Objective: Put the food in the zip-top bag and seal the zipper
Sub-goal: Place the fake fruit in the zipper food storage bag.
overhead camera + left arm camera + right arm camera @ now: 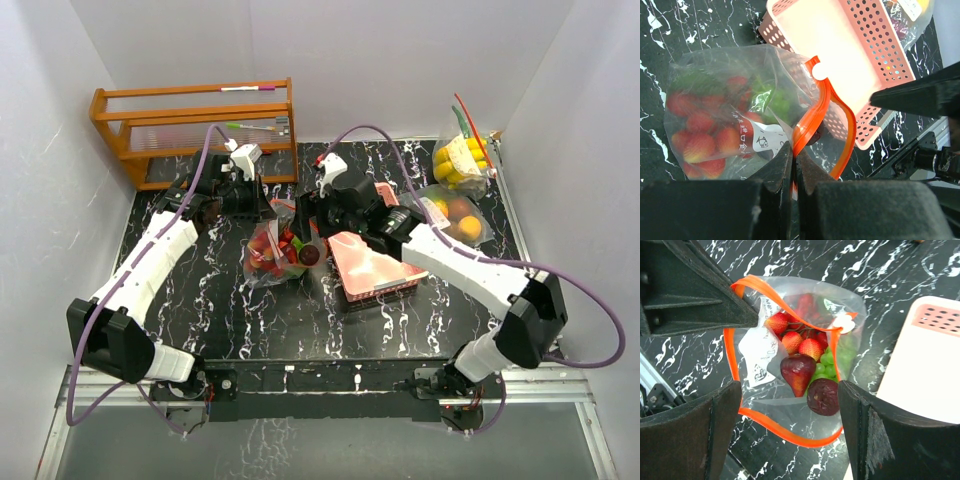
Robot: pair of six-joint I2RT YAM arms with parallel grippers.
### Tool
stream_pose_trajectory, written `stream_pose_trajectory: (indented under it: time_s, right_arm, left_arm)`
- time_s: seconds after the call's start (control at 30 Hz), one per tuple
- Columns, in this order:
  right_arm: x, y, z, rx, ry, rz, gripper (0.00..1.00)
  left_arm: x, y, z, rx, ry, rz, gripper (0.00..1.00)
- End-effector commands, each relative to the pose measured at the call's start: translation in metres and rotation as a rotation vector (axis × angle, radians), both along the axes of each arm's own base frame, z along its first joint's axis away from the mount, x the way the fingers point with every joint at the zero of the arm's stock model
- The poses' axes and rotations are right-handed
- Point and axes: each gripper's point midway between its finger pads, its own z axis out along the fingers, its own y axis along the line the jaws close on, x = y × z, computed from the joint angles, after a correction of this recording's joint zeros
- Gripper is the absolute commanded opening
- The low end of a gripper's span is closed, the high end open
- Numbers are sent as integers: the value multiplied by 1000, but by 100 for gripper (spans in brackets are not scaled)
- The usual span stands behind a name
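The clear zip-top bag (272, 255) with an orange zipper rim (785, 427) lies open at mid-table. Inside are red strawberries (801, 342), green grapes (826, 365), a dark red pear-shaped fruit (797, 372) and a dark purple plum (822, 396). My left gripper (795, 152) is shut on the orange rim (807, 125) at the bag's mouth and holds it up. My right gripper (790, 412) is open and empty, its fingers (722, 420) standing either side of the bag's open mouth, just above it.
The pink perforated tray (375, 265) lies right of the bag and looks empty. Two other clear bags sit at the back right, one with lemons (460, 160) and one with oranges (455, 215). A wooden rack (195, 125) stands at the back left.
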Motion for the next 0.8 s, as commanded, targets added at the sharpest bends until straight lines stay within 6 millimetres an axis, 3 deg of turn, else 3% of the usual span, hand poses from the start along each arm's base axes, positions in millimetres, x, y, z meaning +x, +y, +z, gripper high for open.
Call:
stream_pose_trajectory:
  time_s: [0.0,0.23,0.37,0.53,0.67,0.77]
  right_arm:
    - [10,-25,39,-3,-79,-135,80]
    - [-11,-25,-23,-55,98,-106,74]
    - [-14,-34,-43,-77,140,-151,68]
    - [-21,-28,-62,-85,200,-124,65]
    - [-17,-34,-76,-90,213,-187,39]
    - [-10,-30,-60,-44,144,-179,20]
  left_arm:
    - [-6,-1,3,-15,7,-11,0]
    - [-5,0,8,-13,1,-8,0]
    - [-6,0,9,-14,2,-9,0]
    - [-5,-1,9,-15,-1,-11,0]
    - [-6,0,9,-15,2,-11,0]
    - [-7,-1,10,-17,6,-15,0]
